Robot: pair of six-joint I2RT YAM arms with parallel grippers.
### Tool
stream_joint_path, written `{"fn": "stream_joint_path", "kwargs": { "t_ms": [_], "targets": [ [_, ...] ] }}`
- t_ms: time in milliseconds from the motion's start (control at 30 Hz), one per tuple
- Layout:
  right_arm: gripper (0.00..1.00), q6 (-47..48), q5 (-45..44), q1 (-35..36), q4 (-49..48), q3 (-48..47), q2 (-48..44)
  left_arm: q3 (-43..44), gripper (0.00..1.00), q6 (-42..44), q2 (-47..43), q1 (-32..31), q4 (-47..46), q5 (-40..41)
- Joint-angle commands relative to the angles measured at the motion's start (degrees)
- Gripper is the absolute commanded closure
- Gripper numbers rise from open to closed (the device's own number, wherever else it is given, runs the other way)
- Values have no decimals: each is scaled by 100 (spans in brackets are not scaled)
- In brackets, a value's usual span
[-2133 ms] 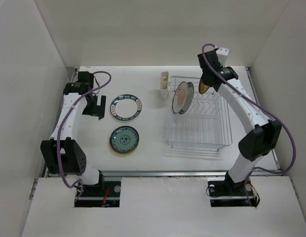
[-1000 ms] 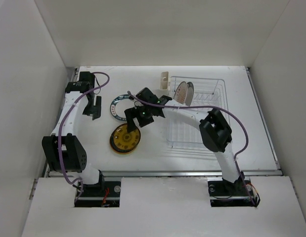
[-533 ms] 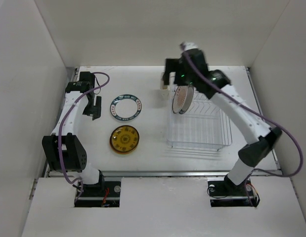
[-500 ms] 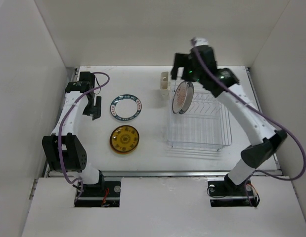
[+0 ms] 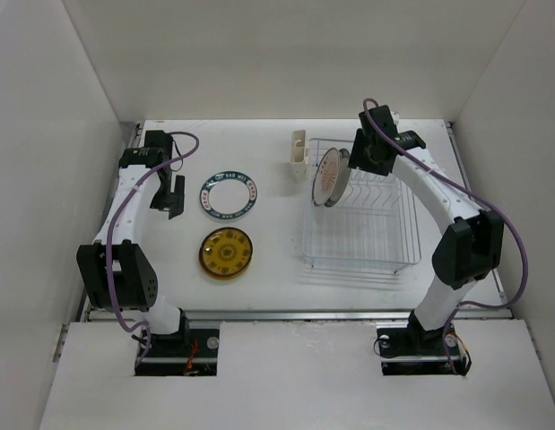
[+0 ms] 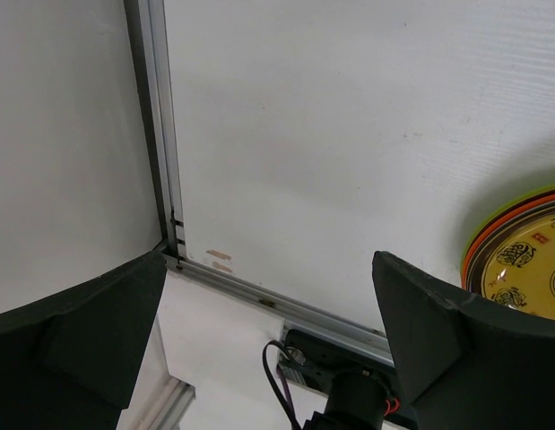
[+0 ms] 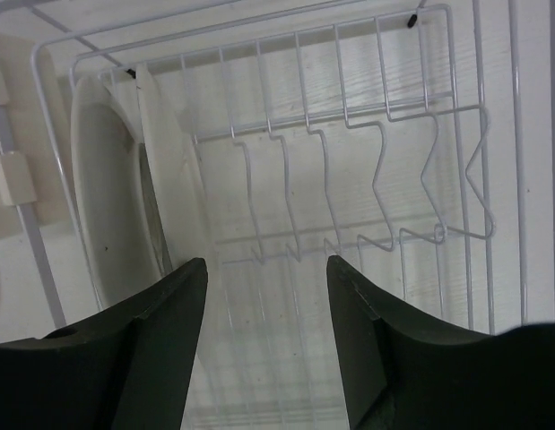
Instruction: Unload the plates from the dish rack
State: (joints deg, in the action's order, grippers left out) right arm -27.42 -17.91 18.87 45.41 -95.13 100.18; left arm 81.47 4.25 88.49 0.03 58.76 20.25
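The dish rack [image 5: 359, 263] stands at the right with two plates upright at its left end; the front one is white with an orange sunburst [image 5: 329, 176]. In the right wrist view these plates [image 7: 111, 206] stand left of the rack wires [image 7: 385, 116]. My right gripper [image 5: 356, 163] [image 7: 266, 264] hangs open over the rack just right of them, nothing between its fingers. A teal-rimmed white plate [image 5: 229, 195] and an amber-topped plate stack [image 5: 226, 253] [image 6: 528, 269] lie on the table. My left gripper [image 5: 175, 197] [image 6: 268, 269] is open and empty.
A cream cup holder [image 5: 298, 150] [image 7: 8, 179] hangs on the rack's far left corner. An aluminium rail [image 6: 165, 161] edges the table on the left, with a white wall beyond. White walls enclose the table on three sides.
The right arm carried an amber plate onto the stack, covering the teal-patterned one, then swung back over the rack. Its jaws have since opened. The left arm has moved slightly.
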Motion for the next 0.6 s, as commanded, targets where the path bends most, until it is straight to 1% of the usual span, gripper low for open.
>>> {"fn": "stream_joint_path", "kwargs": {
  "t_ms": [0, 100, 133, 200, 300, 433, 467, 567],
  "targets": [
    [39, -123, 305, 11, -462, 11, -394, 159, 0, -3, -7, 14, 188, -21],
    [41, -123, 306, 11, -533, 73, -456, 158, 0, -3, -7, 14, 188, -21],
    [41, -123, 306, 11, -533, 74, -343, 158, 0, -3, -7, 14, 188, -21],
    [45, -175, 359, 11, -472, 74, -219, 158, 0, -3, 45, 14, 188, -21],
    [47, -316, 122, 11, -252, 74, -166, 158, 0, -56, 46, 14, 188, -21],
    [47, -369, -440, 117, -252, 206, -718, 97, 0, -56, 46, 14, 188, -21],
    [47, -369, -702, 186, -173, 153, -815, 97, 0, -56, 46, 14, 188, -21],
    [47, -274, -872, 248, -6, 21, -1009, 97, 0, -56, 46, 14, 188, -21]
  ]
}}
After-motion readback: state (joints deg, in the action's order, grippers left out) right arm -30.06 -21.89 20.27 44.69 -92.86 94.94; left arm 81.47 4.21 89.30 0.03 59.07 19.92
